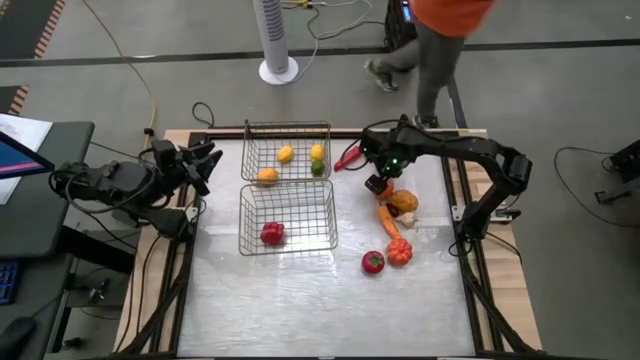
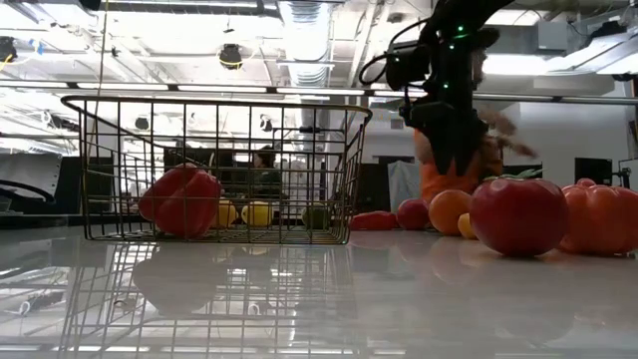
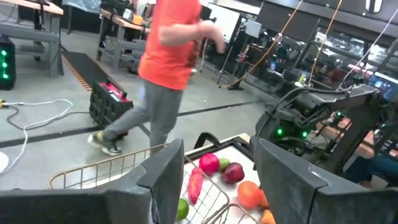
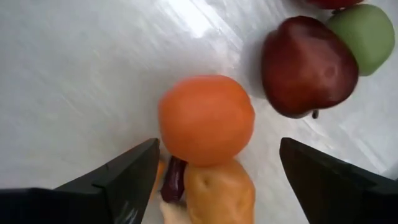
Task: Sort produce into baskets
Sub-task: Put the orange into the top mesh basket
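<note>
The two wire baskets (image 1: 287, 190) sit side by side, off to the left arm's side of the right claw (image 1: 380, 186). The far one holds yellow and green pieces. The near one holds a red pepper (image 1: 272, 234). More food lies loose on the table (image 1: 300, 300) around and past the right claw.

The right claw hangs just above a round orange fruit (image 4: 206, 119). Its two fingers are spread wide, one on each side of the orange, and nothing is in them yet. So the step looks like picking up a piece to carry to a basket. Next the claw should go down so the fingers pass both sides of the orange, then squeeze.

A dark red apple (image 4: 309, 64) is near the orange, and a pale yellow lump (image 4: 219, 194) touches it, so the fingers could bump them.

The orange is round, so it has no long side. A carrot (image 1: 388, 220) lies close below the claw, running long-ways toward the table's front.

The left claw (image 1: 205, 165) waits at the table's edge beside the baskets, fingers spread, holding nothing.
</note>
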Motion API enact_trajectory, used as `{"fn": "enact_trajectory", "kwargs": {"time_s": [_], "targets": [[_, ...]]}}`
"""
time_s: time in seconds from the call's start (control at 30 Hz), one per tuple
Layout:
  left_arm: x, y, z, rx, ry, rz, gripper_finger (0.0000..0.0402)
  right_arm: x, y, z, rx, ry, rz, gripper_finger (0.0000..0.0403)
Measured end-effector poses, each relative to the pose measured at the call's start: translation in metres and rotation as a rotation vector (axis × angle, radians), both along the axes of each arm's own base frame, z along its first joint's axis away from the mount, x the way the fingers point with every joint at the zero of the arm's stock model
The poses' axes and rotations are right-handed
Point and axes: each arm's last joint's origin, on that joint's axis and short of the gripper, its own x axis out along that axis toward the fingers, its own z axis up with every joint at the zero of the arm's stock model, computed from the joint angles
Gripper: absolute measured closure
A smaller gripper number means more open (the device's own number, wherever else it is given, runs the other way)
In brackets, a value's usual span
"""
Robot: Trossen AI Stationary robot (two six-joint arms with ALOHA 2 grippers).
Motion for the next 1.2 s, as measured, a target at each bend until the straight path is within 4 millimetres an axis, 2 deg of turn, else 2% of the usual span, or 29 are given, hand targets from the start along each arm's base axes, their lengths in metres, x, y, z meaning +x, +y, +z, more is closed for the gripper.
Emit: {"fn": "enact_trajectory", "kwargs": {"time_s": [0.13,0.3,0.43,0.6,0.8,1.07,1.2], "targets": [[0.000,0.000,0.001,-0.014,-0.022,-0.004,0.0219,-0.002,0.008,0.005,-0.051,-0.068,0.001,0.0037],[0.001,-0.001,0.001,-0.044,-0.045,-0.019,0.0219,-0.025,0.029,0.005,-0.086,-0.189,-0.061,0.0037],[0.001,-0.001,0.001,-0.047,-0.047,-0.020,0.0219,-0.037,0.038,-0.007,-0.100,-0.278,-0.117,0.0037],[0.001,-0.001,0.001,-0.047,-0.047,-0.020,0.0219,-0.043,0.041,-0.025,-0.100,-0.262,-0.121,0.0031],[0.001,-0.001,0.001,-0.047,-0.047,-0.019,0.0219,-0.041,0.032,-0.045,-0.125,-0.263,-0.132,0.0005],[0.001,-0.001,0.001,-0.046,-0.043,-0.020,0.0219,-0.020,0.022,-0.069,-0.086,-0.293,-0.105,0.0005],[0.001,-0.001,0.001,-0.047,-0.044,-0.022,0.0219,-0.017,0.020,-0.080,-0.072,-0.256,-0.105,0.0006]]}}
